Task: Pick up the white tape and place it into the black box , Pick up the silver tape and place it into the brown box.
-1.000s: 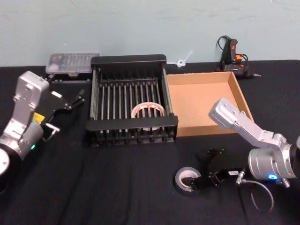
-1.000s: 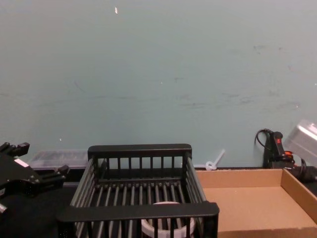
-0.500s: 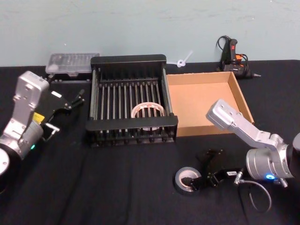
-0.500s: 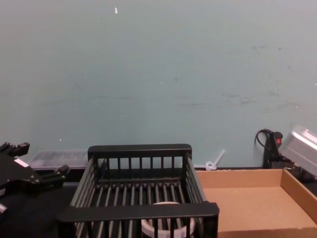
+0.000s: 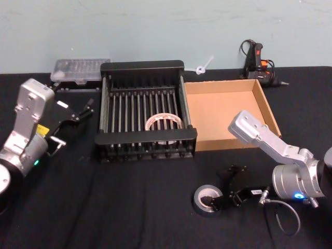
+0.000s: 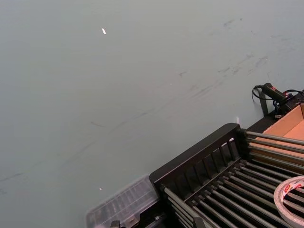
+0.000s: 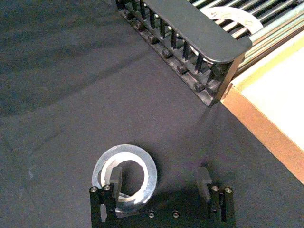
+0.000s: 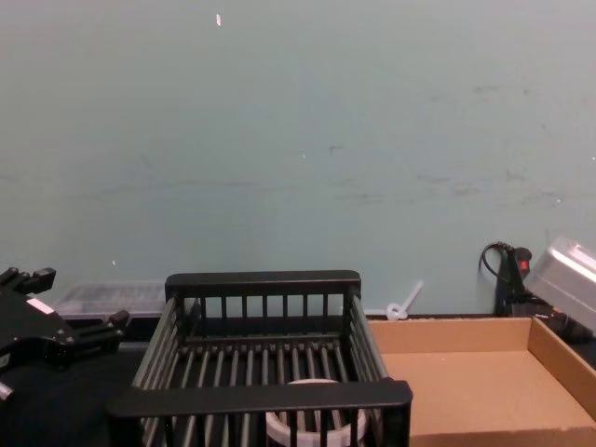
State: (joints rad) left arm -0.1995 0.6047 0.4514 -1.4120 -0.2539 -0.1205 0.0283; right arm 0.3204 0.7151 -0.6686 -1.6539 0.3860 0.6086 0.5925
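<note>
The silver tape (image 5: 200, 203) lies flat on the black table in front of the brown box (image 5: 265, 105). My right gripper (image 5: 223, 189) is open and low at it. In the right wrist view one finger (image 7: 115, 178) stands in the hollow of the silver tape (image 7: 126, 151) and the other is well outside the ring. The white tape (image 5: 164, 115) lies inside the black box (image 5: 142, 66), near its front wall. My left gripper (image 5: 79, 110) hangs open and empty, left of the black box.
A clear plastic case (image 5: 80, 68) sits behind the black box's left corner. A glue gun (image 5: 257, 58) and a small white plastic piece (image 5: 202, 66) lie at the back right. A cable loop (image 5: 282, 212) hangs by my right wrist.
My right arm has shifted very slightly over the silver tape. The tapes, the boxes and the left arm stay where they were.
</note>
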